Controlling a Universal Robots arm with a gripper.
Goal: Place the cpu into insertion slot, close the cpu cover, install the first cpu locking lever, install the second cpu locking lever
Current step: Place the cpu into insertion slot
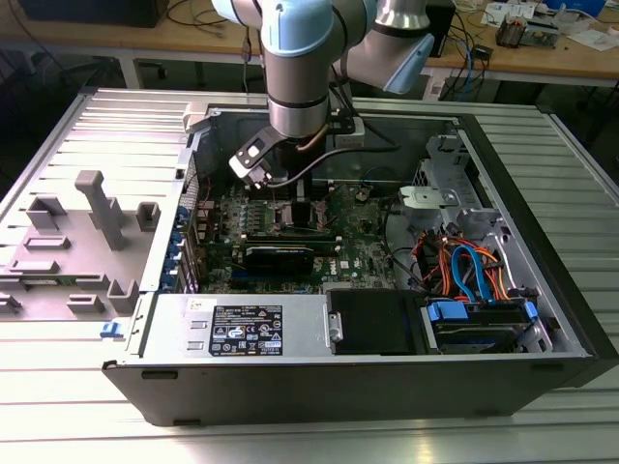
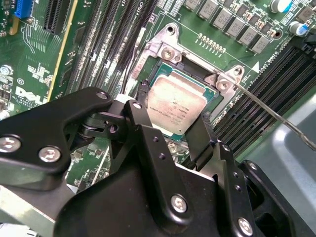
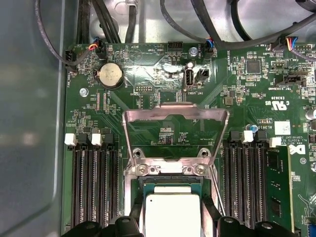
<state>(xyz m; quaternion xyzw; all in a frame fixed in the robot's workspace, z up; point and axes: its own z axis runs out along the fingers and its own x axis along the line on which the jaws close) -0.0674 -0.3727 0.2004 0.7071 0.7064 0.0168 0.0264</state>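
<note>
Work surface: a ribbed aluminium counter (image 1: 319, 440). On it an open computer case (image 1: 556, 208) lies on its side, interior facing up. On the exterior view's left of the case, a grey moulded fixture (image 1: 97, 208) rests on the same counter. Behind the case, wooden-topped counters (image 1: 542, 60) carry loose cables and small equipment.

Inside the case:
- a labelled power supply (image 1: 242, 329) along the near wall
- orange and blue cables (image 1: 469, 266) towards the exterior view's right
- the green motherboard (image 3: 148, 74), with a coin cell (image 3: 109, 75) and black memory slots (image 3: 94, 182)

The arm (image 1: 295, 58) descends vertically into the case, over the motherboard.

The cpu (image 2: 173, 101) lies flat inside the insertion slot (image 2: 185, 73), silver top upward, and the dark socket frame is visible around it. The tool (image 2: 175, 104) straddles the cpu closely on two opposite edges. Whether it clamps the chip or has let go cannot be told.

The cpu cover (image 3: 175, 109) is raised on its hinge and stands clear of the chip. A thin metal lever rod (image 2: 269, 111) runs out from one corner of the socket, lifted away from the board
</note>
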